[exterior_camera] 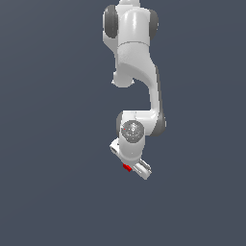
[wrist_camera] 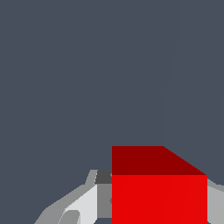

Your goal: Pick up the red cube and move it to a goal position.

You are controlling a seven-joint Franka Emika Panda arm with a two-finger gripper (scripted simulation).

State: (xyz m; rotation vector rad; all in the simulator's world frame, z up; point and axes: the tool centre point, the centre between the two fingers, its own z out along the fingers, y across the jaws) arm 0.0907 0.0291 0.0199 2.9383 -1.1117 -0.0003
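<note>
Red and plain, the red cube (exterior_camera: 127,167) sits between the fingers (wrist_camera: 83,205) of the white arm's (exterior_camera: 139,77) gripper (exterior_camera: 134,169), whose jaws are clenched on it. From the wrist view the red cube (wrist_camera: 159,199) shows a bright front face and a darker top face, with grey-white fingers touching it on both sides. Behind it lies only the uniform slate-grey surface (exterior_camera: 48,192).
</note>
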